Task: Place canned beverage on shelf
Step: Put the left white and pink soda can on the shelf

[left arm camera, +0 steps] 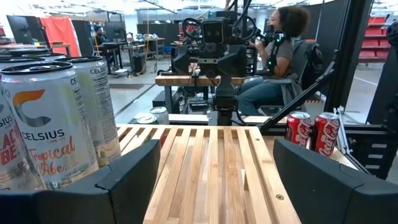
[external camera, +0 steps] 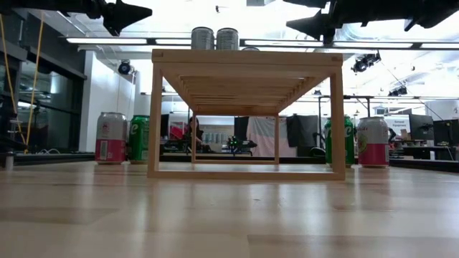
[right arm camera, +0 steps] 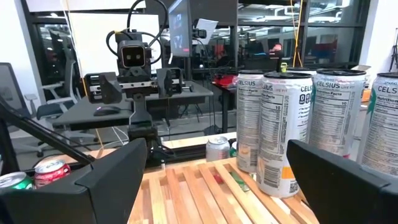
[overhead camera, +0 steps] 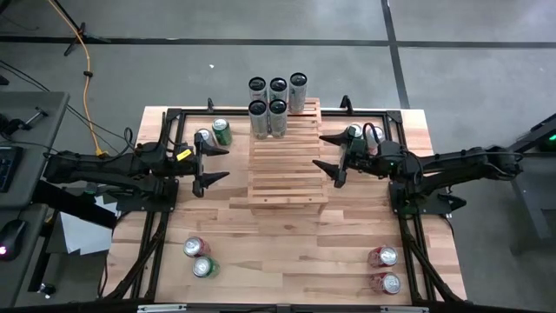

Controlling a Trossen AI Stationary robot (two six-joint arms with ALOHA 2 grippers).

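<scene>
The flat pale-wood slatted shelf (overhead camera: 286, 162) stands mid-surface. Five tall silver cans (overhead camera: 277, 103) are already grouped on its far end. Left tool (overhead camera: 215, 163) hovers just beside the shelf's left edge, fingers spread wide, empty. Right tool (overhead camera: 327, 153) hovers by the right edge, likewise wide open and empty.

Cans not yet shelved, on the wooden surface (overhead camera: 287, 248):
- green and silver pair (overhead camera: 214, 134), far left
- pair at far right (overhead camera: 364, 133)
- red and green pair (overhead camera: 199, 256), near left
- two red cans (overhead camera: 383, 269), near right

Judgement: partly done; neither tool has a can in hand.
</scene>
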